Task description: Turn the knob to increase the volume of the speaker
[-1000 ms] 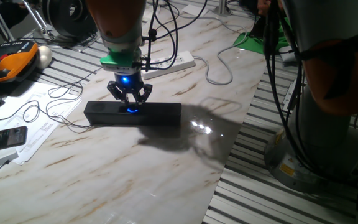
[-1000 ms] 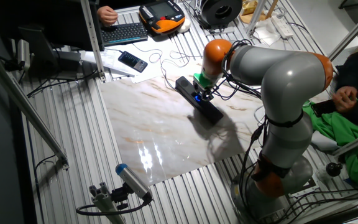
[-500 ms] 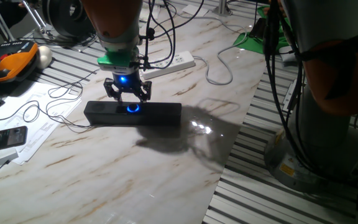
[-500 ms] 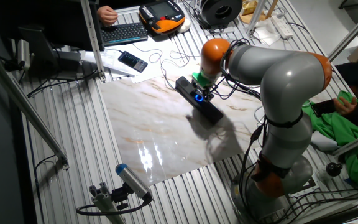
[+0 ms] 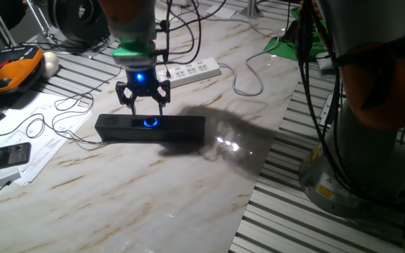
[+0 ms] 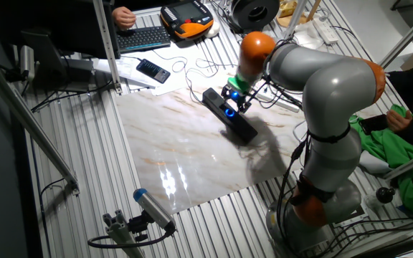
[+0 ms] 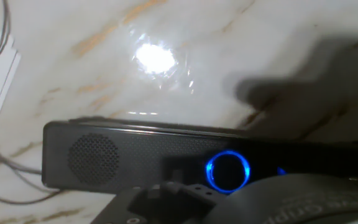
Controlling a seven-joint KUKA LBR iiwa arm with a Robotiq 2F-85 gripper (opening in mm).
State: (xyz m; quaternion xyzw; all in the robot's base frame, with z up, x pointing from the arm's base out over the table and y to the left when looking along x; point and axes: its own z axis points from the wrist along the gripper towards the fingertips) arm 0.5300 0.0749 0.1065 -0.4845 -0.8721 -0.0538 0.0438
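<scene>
— How many speakers are sitting on the table (image 5: pixel 188 183)?

— One speaker (image 5: pixel 178 128), lying flat on the marble, with one knob (image 5: pixel 150 123) glowing blue at its middle.

— And the gripper (image 5: pixel 143 105)?

— One, hanging just above the knob, not touching it. Its two fingers (image 5: pixel 124 97) are standing spread wide, gripping nothing.

— Anything else lying around?

— One white power strip (image 5: pixel 192 71) beyond the speaker, one phone (image 5: pixel 2 157) off to the side, and one orange-and-black pendant (image 5: pixel 11 70) near it.

Black speaker (image 5: pixel 150 128) with glowing blue knob (image 5: pixel 150 123) ring — on white table (image 5: pixel 188 190), tan marble veining.
</scene>
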